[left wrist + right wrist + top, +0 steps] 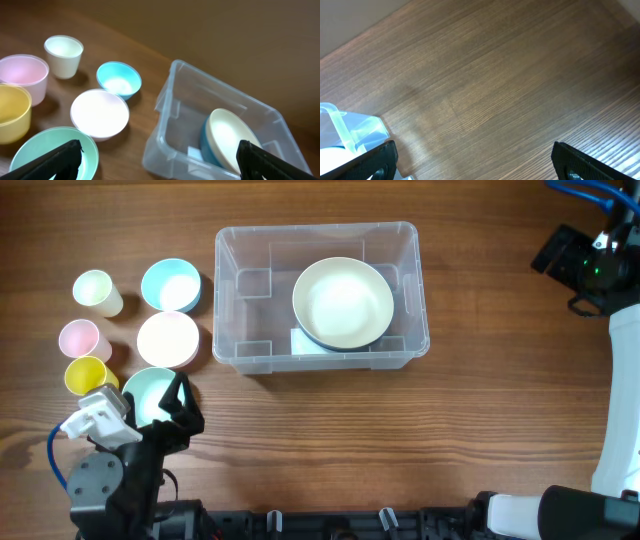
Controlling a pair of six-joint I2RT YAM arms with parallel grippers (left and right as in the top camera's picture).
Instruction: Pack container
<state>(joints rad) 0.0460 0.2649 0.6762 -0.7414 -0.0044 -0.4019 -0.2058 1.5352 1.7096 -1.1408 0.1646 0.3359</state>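
The clear plastic container [226, 300] stands at the table's middle back. Inside it a cream bowl [343, 300] sits nested in a blue bowl. The left wrist view shows the container [167, 145] with the cream bowl [227, 135] leaning in it. My left gripper [180, 402] is open and empty at the front left, over the edge of a mint green bowl [148, 388]. In its wrist view the left gripper [160, 165] spans the green bowl [45, 147] and the container's near corner. My right gripper [565, 258] is open and empty at the far right, away from the container.
Left of the container stand a light blue bowl [171, 284], a pale pink bowl [167, 338], a cream cup [97, 292], a pink cup [80, 340] and a yellow cup [88, 374]. The right wrist view shows bare wood between the open fingers [475, 162] and a container corner [350, 132].
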